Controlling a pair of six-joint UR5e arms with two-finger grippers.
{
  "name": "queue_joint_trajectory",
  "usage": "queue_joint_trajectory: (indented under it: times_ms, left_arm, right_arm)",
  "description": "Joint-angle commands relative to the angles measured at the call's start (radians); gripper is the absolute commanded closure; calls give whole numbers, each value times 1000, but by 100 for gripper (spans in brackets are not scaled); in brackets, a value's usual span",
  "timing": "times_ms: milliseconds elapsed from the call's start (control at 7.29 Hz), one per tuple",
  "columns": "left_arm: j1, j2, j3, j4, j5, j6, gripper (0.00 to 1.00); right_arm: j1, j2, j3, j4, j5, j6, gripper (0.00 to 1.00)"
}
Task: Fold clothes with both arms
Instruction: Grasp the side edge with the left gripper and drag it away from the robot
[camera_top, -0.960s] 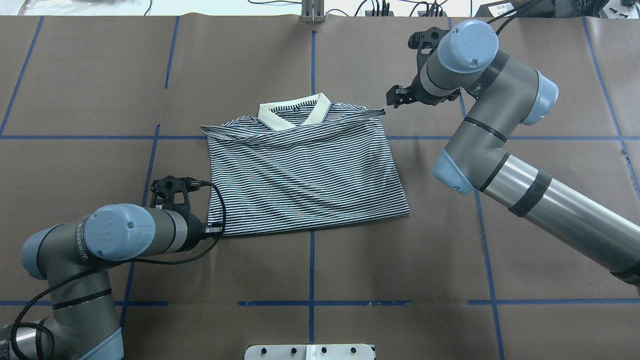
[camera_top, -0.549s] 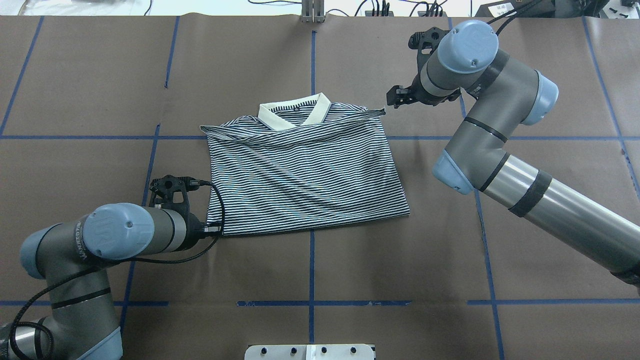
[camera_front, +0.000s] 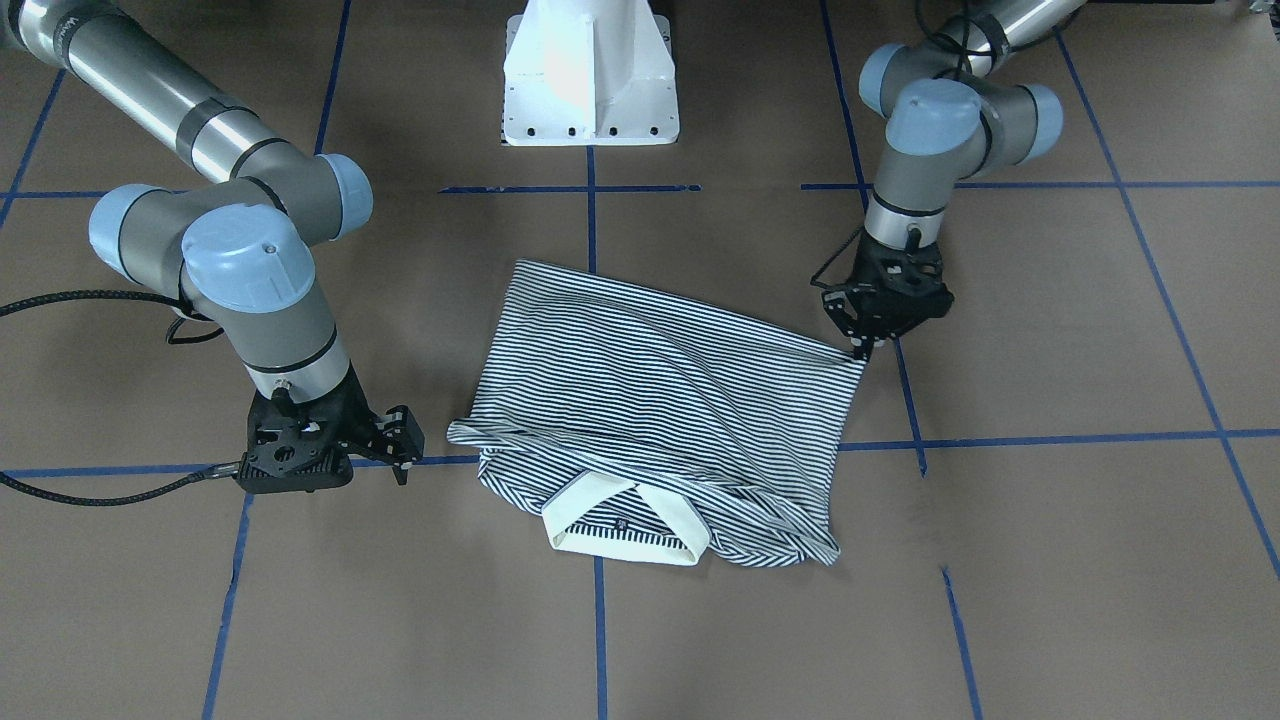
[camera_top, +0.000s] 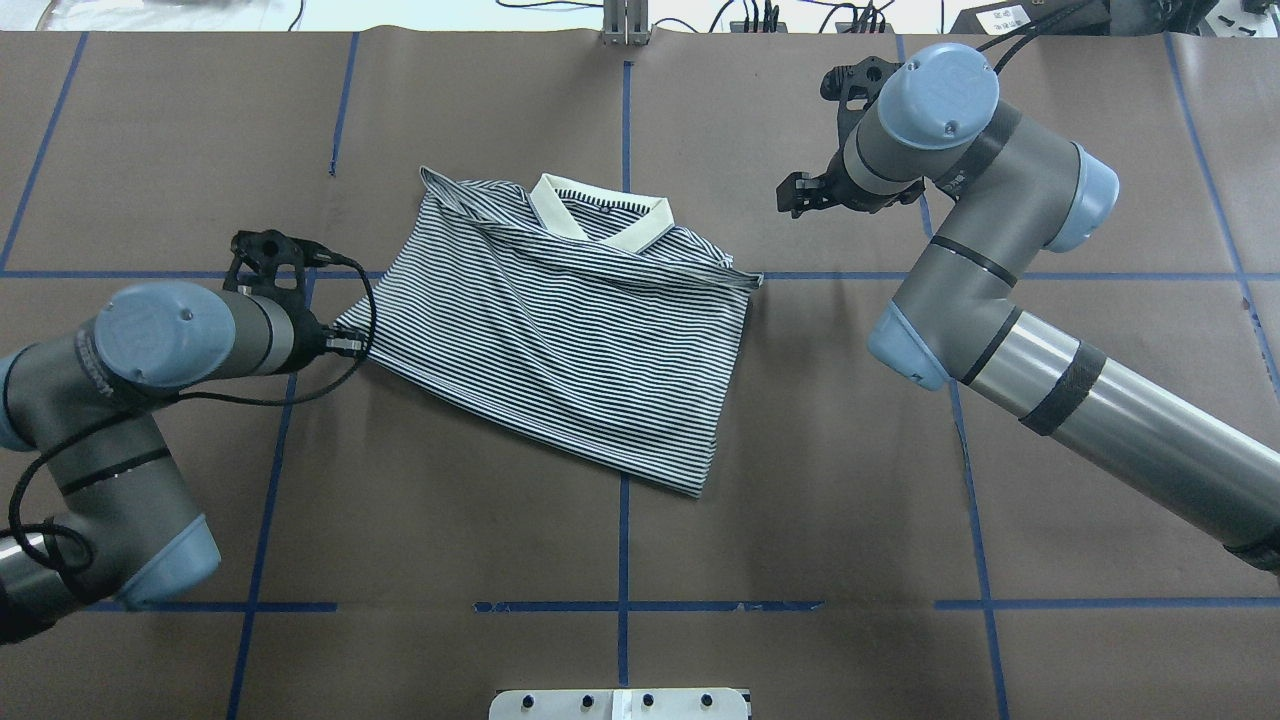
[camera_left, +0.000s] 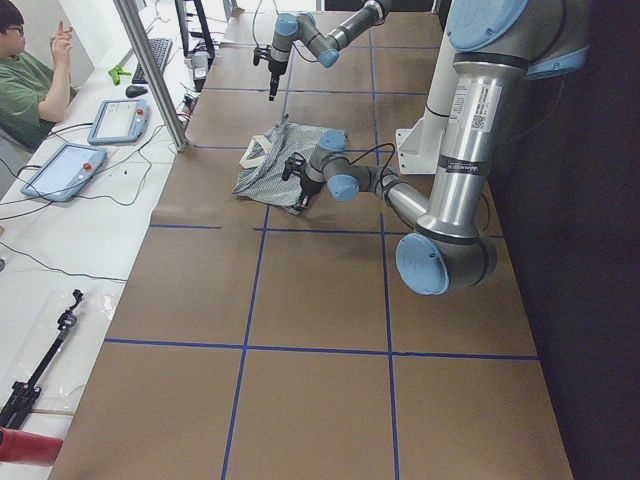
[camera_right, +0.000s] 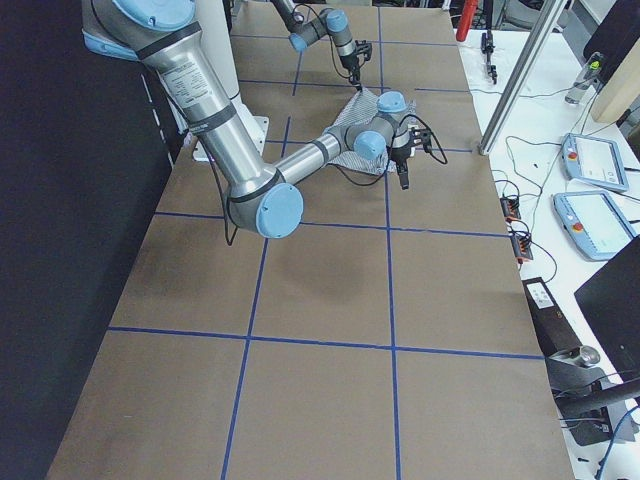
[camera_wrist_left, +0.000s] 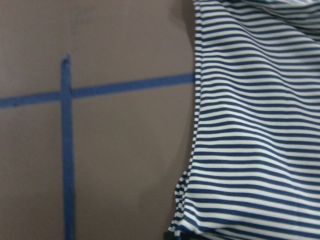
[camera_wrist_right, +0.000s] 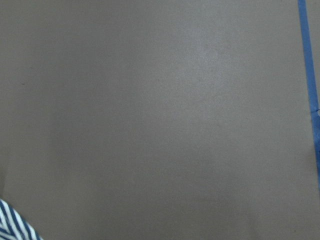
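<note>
Striped navy-and-white, the polo shirt (camera_front: 660, 400) lies rumpled on the tabletop (camera_front: 1050, 560). Front-facing: the left arm (camera_front: 915, 150) points its wrist down at a slant, left tool (camera_front: 861, 348) clamped on the hem corner at the shirt's 3 o'clock. The right tool (camera_front: 402, 442), jaws apart, sits clear at 9 o'clock. Overhead: left arm folded low at 9 o'clock, right arm (camera_top: 950, 290) stretched, tool at 2 o'clock. Left wrist: bunched stripes at 6 o'clock.
</note>
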Motion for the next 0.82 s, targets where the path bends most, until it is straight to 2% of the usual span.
queue_joint_trajectory:
  times_ms: [0, 137, 274, 412, 549, 686]
  left_arm:
    - [-171, -191, 314, -114, 0, 135, 100]
    - [-205, -317, 516, -199, 0, 138, 100]
    - [-234, -402, 675, -293, 1, 172, 100]
    - [-257, -415, 725, -329, 1, 216, 100]
    - [-260, -412, 727, -331, 1, 220, 100]
    - [-257, -404, 724, -335, 0, 232, 1]
  right_arm:
    - [0, 0, -1, -1, -1, 0, 0]
    - [0, 0, -2, -1, -1, 0, 0]
    - [0, 0, -2, -1, -2, 2, 0]
    - [0, 0, -2, -1, -2, 2, 0]
    - [0, 0, -2, -1, -4, 3, 0]
    - [-5, 1, -4, 0, -4, 27, 0]
